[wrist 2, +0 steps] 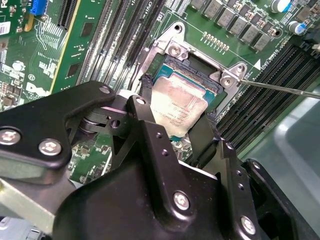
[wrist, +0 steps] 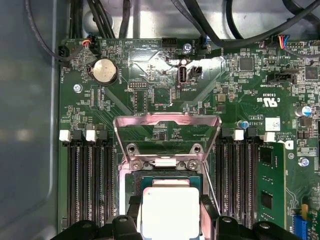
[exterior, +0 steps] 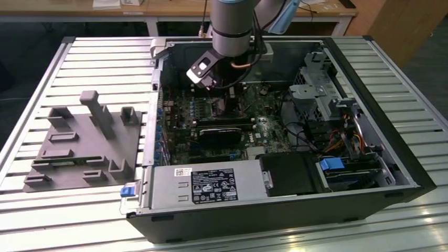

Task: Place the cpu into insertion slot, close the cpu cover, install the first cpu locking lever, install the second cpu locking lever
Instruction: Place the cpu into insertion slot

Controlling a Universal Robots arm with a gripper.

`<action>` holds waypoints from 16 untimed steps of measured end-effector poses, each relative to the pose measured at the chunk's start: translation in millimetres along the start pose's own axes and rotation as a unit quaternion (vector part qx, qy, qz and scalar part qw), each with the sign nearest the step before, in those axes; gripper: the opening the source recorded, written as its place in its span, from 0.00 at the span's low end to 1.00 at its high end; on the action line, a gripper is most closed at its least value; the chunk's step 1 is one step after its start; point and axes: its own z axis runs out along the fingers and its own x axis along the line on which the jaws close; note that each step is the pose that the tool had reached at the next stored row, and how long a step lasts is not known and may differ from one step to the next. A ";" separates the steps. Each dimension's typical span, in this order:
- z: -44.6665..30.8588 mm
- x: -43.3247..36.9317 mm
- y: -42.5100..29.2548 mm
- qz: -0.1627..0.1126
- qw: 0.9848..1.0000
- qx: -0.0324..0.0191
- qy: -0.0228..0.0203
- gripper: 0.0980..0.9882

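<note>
The first step is in hand: getting the chip into its socket. In the second wrist view the pincer [wrist 2: 179, 111] is closed narrowly on the chip [wrist 2: 175, 97], with a finger against each of two opposite edges. It holds the chip right over the socket [wrist 2: 197, 67] on the green board [wrist 2: 95, 45]. I cannot tell whether the chip is fully down; it looks slightly tilted.

In the first wrist view the cover [wrist: 167, 119] stands raised on its hinge just beyond the socket, so it is not yet closed. A thin lever [wrist 2: 280, 88] juts free beside the socket, unlatched.

In the exterior view the arm [exterior: 231, 21] reaches into the open computer case [exterior: 364, 199], which lies on the slatted bench [exterior: 91, 58].

As I judge it, seating calls for a chip that is level and square to the socket, and a release that does not drag it.
</note>
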 end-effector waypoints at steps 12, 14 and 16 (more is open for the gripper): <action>5.3 1.3 -0.3 0.006 1.000 0.000 0.002 0.50; 6.1 1.4 -0.3 0.006 1.000 0.000 0.003 0.50; 6.8 1.4 -0.4 0.007 1.000 0.000 0.003 0.50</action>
